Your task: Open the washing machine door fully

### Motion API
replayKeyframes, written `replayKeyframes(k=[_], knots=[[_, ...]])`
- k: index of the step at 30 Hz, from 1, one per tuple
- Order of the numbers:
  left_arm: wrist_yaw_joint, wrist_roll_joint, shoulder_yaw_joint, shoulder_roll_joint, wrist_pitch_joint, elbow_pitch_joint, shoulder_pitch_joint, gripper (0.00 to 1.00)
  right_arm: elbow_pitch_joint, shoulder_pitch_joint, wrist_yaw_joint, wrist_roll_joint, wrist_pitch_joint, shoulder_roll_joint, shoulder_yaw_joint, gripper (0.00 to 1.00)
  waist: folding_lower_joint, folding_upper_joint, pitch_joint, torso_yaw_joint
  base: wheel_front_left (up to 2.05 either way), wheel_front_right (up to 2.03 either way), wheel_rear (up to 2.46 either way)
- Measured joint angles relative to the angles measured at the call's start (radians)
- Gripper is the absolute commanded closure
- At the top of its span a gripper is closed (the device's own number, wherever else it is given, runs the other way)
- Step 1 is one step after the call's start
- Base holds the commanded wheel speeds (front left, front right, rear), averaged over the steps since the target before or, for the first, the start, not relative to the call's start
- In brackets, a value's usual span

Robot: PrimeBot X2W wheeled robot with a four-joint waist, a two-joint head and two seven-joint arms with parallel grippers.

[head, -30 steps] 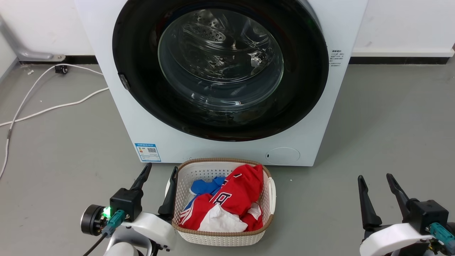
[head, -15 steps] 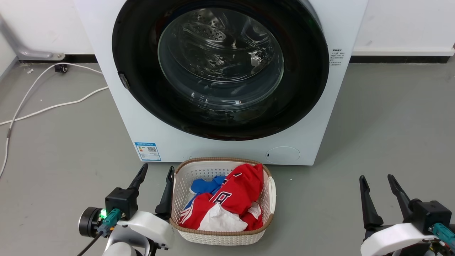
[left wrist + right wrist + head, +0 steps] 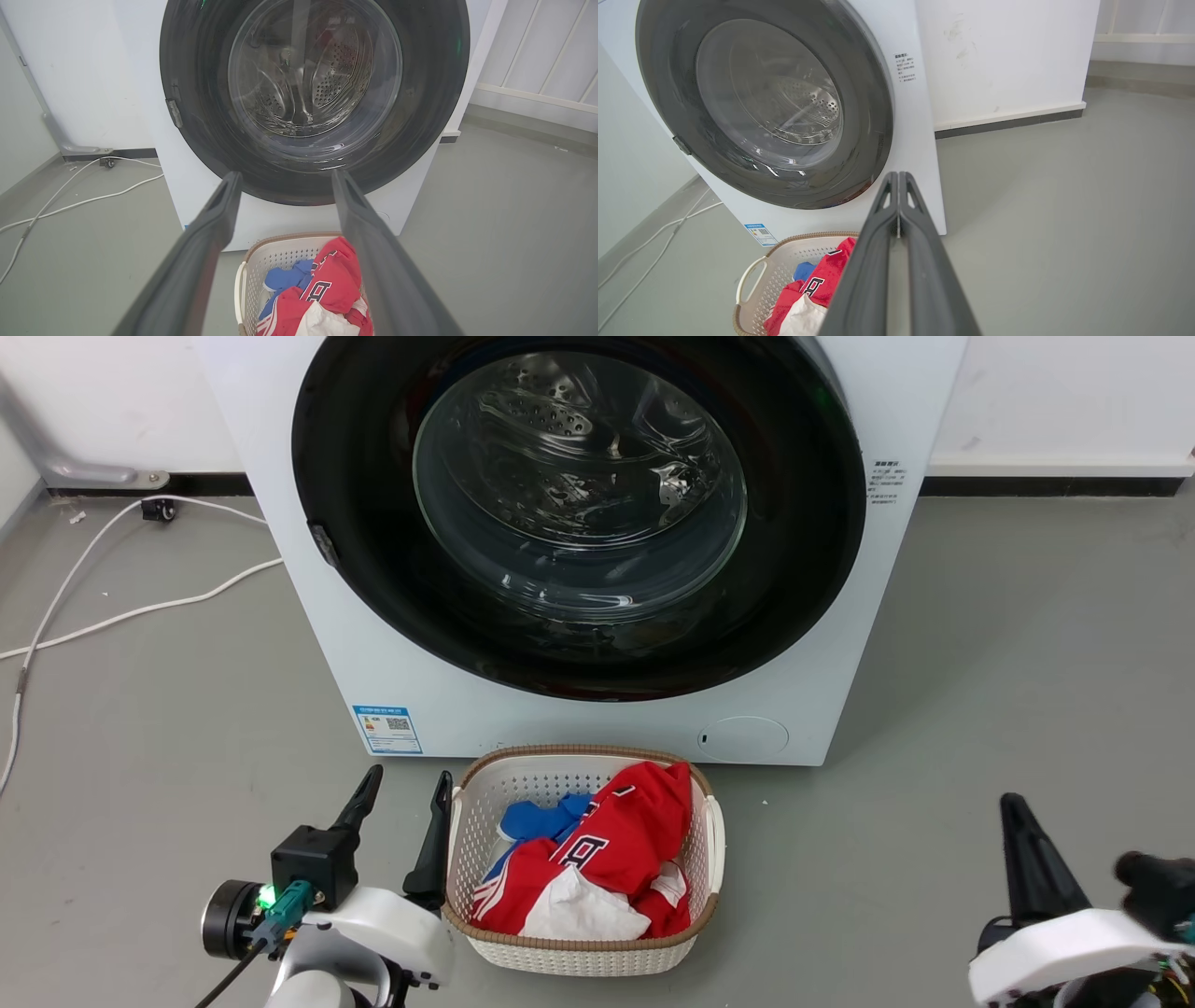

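The white washing machine (image 3: 579, 723) stands straight ahead. Its glossy black round washing machine door (image 3: 373, 588) lies flat against the front, and the steel drum shows through the glass bowl. A small latch tab (image 3: 324, 543) sits on the door's left edge. My left gripper (image 3: 409, 775) is open and empty, held above the floor left of the basket, well short of the door (image 3: 196, 93). My right gripper (image 3: 1013, 803) is at the lower right, far from the door (image 3: 668, 93). In the right wrist view its fingers (image 3: 898, 175) are pressed together with nothing between them.
A white laundry basket (image 3: 579, 753) with red, blue and white clothes sits on the grey floor right below the machine. White cables (image 3: 140, 611) run across the floor at the left. A white wall with a dark skirting (image 3: 1046, 485) is behind.
My right gripper's fingers have come together and the gripper has shifted right. The left gripper has drifted slightly down and left. The door has not moved.
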Motion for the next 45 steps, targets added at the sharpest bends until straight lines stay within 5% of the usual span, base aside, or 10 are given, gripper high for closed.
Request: replayKeyframes(k=[10,18,30,39,45], knots=[[0.008,-0.013,-0.006,-0.001,0.003,-0.015,0.0,0.0,0.082,-0.079,0.0,0.597,0.104,0.001,-0.146,1.0,0.0001,0.0,0.009,0.002,0.0,0.0,0.0],[0.011,-0.023,-0.013,-0.005,0.0,-0.029,-0.009,0.0,0.184,-0.245,0.0,0.899,0.16,0.001,-0.292,1.0,0.0,0.0,0.044,0.004,0.0,0.0,0.0],[-0.005,-0.024,-0.023,-0.004,-0.019,-0.074,-0.09,0.0,0.449,-0.674,0.0,0.89,0.367,-0.069,-0.529,1.0,0.0001,0.0,0.171,0.036,0.0,0.0,0.0],[-0.012,-0.013,-0.029,0.0,-0.031,-0.124,-0.129,0.0,0.608,-0.992,0.0,0.698,0.592,-0.17,-0.547,1.0,0.0002,0.0,0.268,0.07,0.0,0.0,0.0],[-0.016,-0.007,-0.029,-0.003,-0.033,-0.137,-0.152,0.0,0.663,-1.164,0.0,0.542,0.743,-0.168,-0.529,1.0,0.0002,0.0,0.326,0.084,0.0,0.0,0.0]])
